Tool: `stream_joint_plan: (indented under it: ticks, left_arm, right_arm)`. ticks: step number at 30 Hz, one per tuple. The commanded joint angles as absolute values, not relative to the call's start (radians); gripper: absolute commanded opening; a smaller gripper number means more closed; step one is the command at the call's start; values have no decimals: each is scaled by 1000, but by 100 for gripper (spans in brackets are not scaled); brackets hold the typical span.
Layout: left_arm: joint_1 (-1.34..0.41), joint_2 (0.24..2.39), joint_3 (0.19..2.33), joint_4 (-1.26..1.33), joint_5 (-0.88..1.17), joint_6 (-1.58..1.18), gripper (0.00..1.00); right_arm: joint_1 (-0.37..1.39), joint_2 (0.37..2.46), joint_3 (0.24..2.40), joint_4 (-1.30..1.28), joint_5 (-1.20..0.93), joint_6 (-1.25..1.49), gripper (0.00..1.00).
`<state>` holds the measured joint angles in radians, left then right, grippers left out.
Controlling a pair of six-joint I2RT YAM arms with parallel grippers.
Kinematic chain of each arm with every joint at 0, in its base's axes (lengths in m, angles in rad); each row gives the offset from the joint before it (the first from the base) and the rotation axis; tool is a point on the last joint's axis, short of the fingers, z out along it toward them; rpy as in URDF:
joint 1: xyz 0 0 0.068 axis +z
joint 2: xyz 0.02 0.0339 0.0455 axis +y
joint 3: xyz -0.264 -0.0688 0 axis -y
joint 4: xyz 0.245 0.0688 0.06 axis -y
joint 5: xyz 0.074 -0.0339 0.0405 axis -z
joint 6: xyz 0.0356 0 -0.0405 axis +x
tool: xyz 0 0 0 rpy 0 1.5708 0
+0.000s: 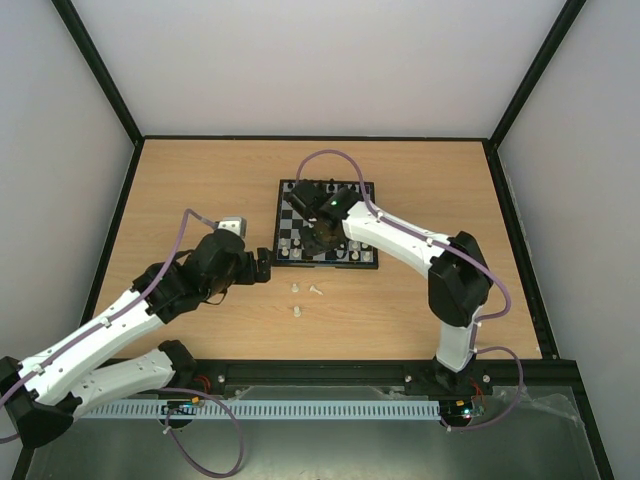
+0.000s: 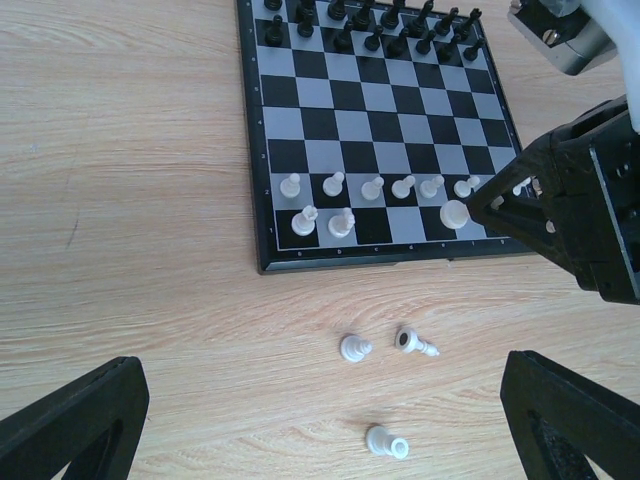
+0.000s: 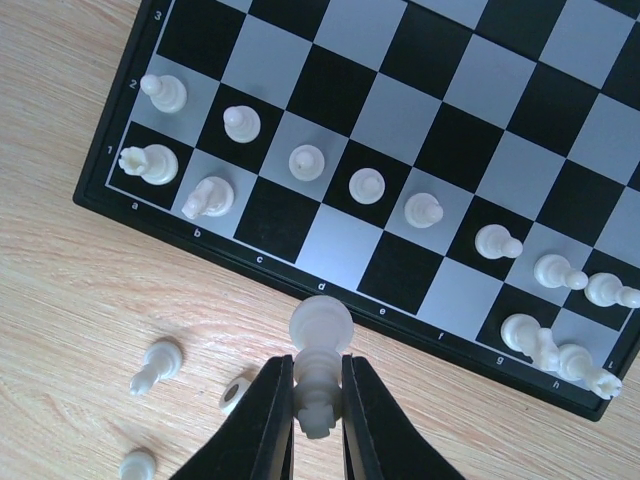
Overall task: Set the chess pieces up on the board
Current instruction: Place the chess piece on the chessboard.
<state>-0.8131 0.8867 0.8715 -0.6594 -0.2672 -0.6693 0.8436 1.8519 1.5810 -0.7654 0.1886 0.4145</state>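
Cream, narrow-headed chess piece (image 3: 320,322) pinched between the fingers of right gripper (image 3: 318,375), at near rim of board (image 3: 118,207). White pawns (image 3: 367,185) line its second rank. Left gripper (image 1: 264,266) wide open, empty.

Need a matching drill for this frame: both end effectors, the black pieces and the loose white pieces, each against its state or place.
1 right end effector
2 left end effector
3 black pieces
4 three loose white pieces

A lying on the table, off the board
B open, holding nothing
C shut on a white piece
D standing on the board's far rows

Pairs: 1-C, 2-B, 3-D, 4-A
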Motion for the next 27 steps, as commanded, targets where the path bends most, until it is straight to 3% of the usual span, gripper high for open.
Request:
stream_joint_plan:
  ticks: [1, 27]
  left_arm:
    - [-808, 874, 891, -676, -285, -662, 99]
    - [-803, 894, 890, -666, -279, -661, 99]
  right_arm:
    - [839, 1868, 1620, -837, 195, 392, 11]
    - [750, 1969, 1533, -789, 142, 349, 12]
